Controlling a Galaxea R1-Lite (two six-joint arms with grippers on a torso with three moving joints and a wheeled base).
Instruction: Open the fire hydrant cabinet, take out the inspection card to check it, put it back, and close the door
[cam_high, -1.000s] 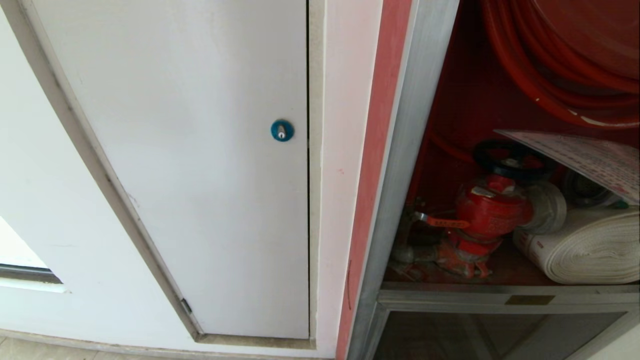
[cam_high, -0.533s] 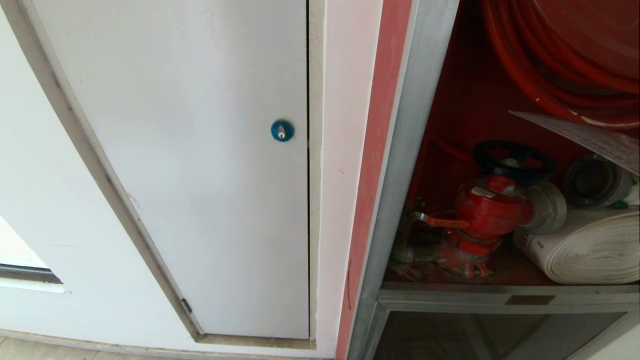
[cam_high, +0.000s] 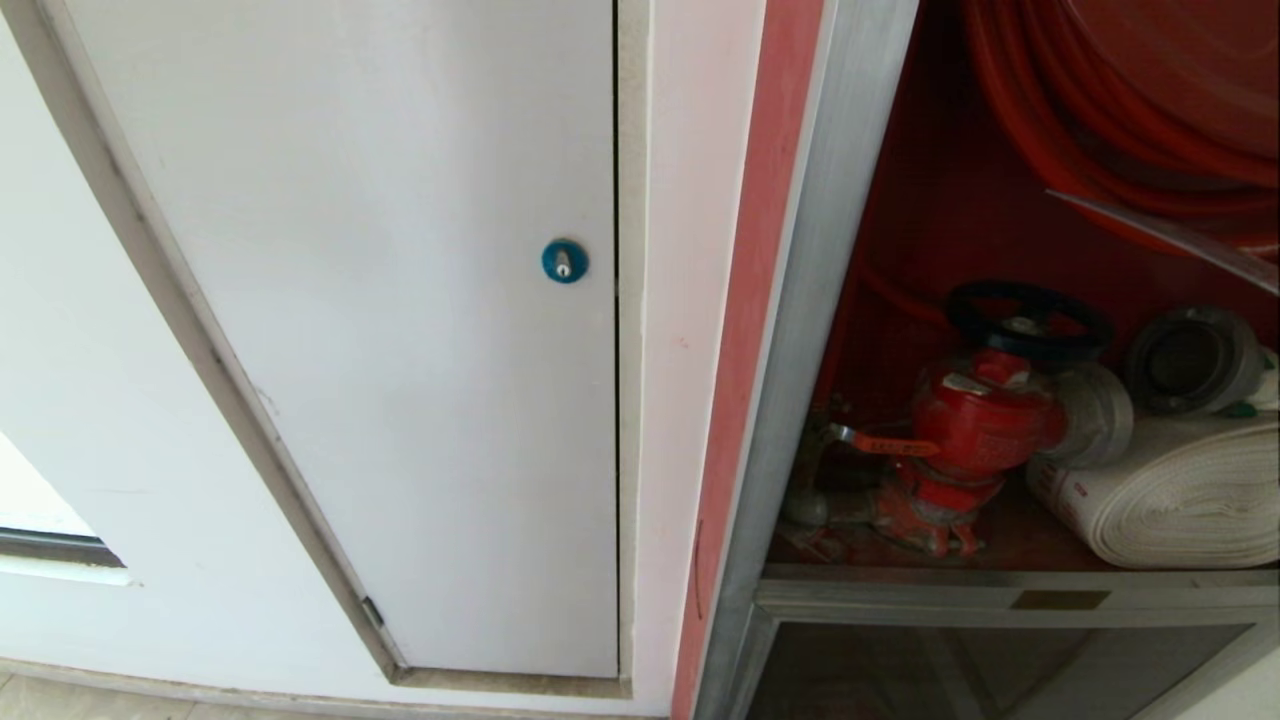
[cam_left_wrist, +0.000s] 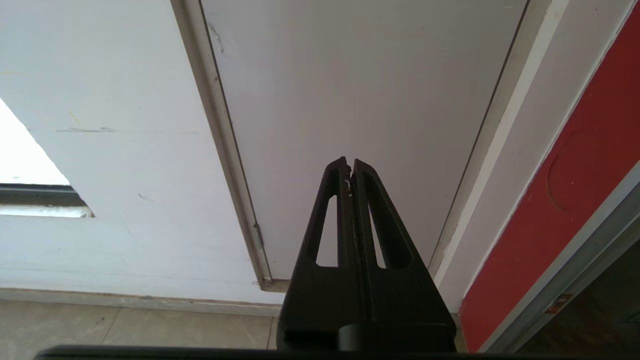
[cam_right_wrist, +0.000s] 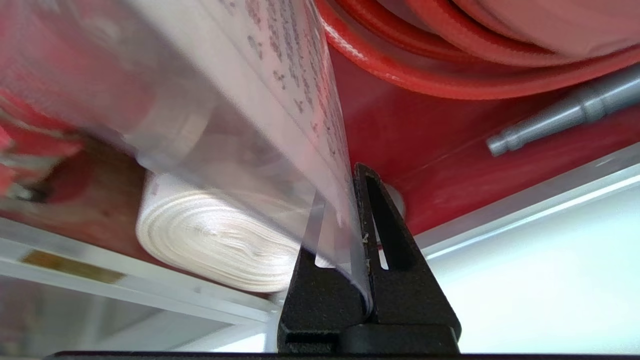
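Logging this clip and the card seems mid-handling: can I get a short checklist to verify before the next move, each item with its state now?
1. Right gripper shut on the inspection card: ok.
2. Fire hydrant cabinet open: ok.
3. Card clear of the rolled white hose and red valve: ok in the head view.
4. Card face readable for checking: not ok, it shows edge-on in the head view.
5. Left gripper shut and empty, facing the white panel: ok.
6. Door position: cannot tell, out of view.

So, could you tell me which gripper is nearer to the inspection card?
Right. The right gripper is shut on the inspection card; the left gripper is off by the white panel.
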